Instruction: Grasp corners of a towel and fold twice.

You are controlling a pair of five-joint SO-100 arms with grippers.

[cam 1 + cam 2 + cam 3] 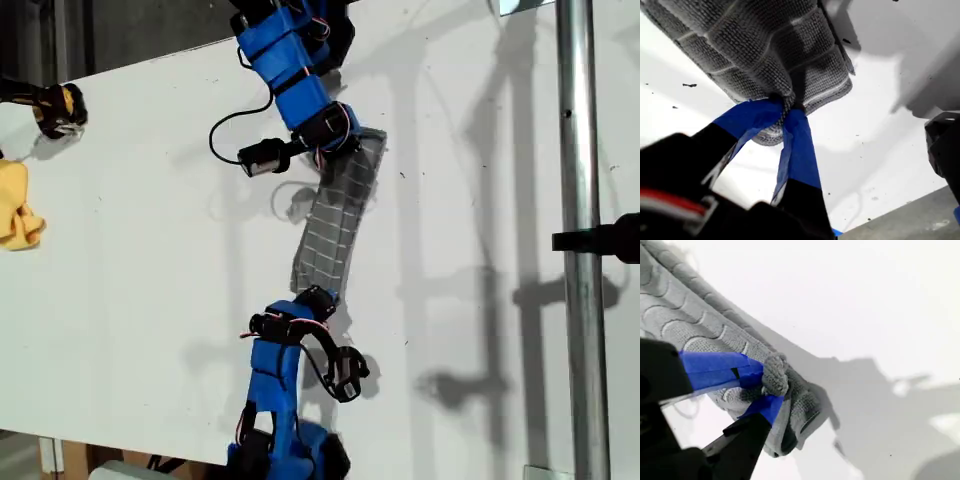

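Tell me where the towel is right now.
The towel hangs stretched in the middle of the exterior view, above the white table, held between two blue arms; my first pincer and my second pincer each pinch one end.

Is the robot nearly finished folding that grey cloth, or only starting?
Midway, by the look of it. The towel already hangs as a narrow, doubled strip, so one fold seems made. My first gripper and my second gripper each pinch an end, holding it stretched above the table. Laying it down and folding again remains.

Blue arms (285,55), black motors, blue-taped pincer fingertips (800,150).
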